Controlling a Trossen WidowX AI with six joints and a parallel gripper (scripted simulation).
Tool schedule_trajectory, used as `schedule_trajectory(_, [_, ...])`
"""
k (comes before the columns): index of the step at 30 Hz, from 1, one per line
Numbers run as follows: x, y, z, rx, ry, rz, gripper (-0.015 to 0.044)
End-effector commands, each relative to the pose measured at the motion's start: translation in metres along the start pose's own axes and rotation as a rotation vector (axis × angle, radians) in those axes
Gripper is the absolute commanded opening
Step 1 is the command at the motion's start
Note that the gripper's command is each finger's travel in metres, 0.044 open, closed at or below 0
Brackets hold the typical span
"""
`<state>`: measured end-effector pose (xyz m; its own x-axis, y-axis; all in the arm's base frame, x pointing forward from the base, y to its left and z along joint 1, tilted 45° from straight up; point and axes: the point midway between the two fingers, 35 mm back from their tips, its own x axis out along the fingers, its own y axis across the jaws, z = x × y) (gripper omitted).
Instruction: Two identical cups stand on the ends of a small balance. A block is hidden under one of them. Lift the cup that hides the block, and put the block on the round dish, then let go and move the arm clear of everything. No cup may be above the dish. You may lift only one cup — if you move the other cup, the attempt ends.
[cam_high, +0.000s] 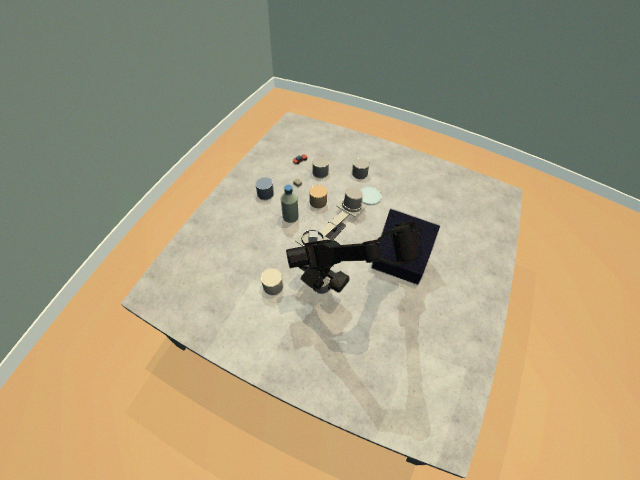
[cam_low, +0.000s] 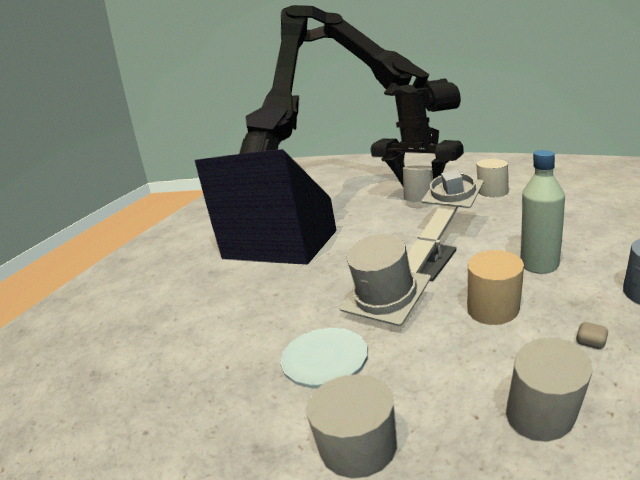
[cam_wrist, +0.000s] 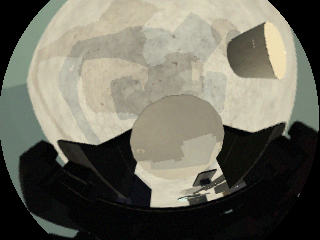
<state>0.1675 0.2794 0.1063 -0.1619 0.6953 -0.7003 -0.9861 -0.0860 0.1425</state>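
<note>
My gripper (cam_high: 325, 282) (cam_low: 418, 181) (cam_wrist: 178, 150) is shut on a grey cup (cam_low: 416, 187) (cam_wrist: 175, 131), held upright beside the far end of the balance (cam_high: 336, 223) (cam_low: 435, 225), low over the table or on it; I cannot tell whether it touches. The block (cam_high: 312, 235) (cam_low: 451, 183), a pale grey cube, lies uncovered in the ring at that end. The other grey cup (cam_high: 353, 198) (cam_low: 379, 268) stands in the ring at the balance's other end. The round dish (cam_high: 372, 195) (cam_low: 324, 356), pale blue, lies near that cup with nothing on it.
A cream-topped cylinder (cam_high: 271, 281) (cam_low: 492, 178) (cam_wrist: 257, 51) stands near my gripper. A green bottle (cam_high: 290, 207) (cam_low: 541, 222) and an orange cylinder (cam_high: 318, 196) (cam_low: 494, 286) stand beside the balance. A dark box (cam_high: 408, 245) (cam_low: 258, 211) is near the arm. Two grey cylinders (cam_high: 360, 168) (cam_low: 354, 423) stand nearer the camera than the balance.
</note>
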Motion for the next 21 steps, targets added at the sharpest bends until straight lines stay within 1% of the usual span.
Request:
schedule_trajectory(1, [0.005, -0.001, -0.002, 0.008, 0.003, -0.003, 0.0000])
schedule_trajectory(3, [0.008, -0.001, -0.002, 0.009, 0.002, -0.003, 0.0000])
schedule_trajectory(18, [0.005, 0.000, 0.000, 0.001, 0.001, 0.001, 0.0394])
schedule_trajectory(20, [-0.007, -0.001, -0.001, 0.002, 0.003, 0.000, 0.0440])
schedule_trajectory(21, [-0.022, -0.002, -0.001, 0.004, 0.005, -0.002, 0.0440])
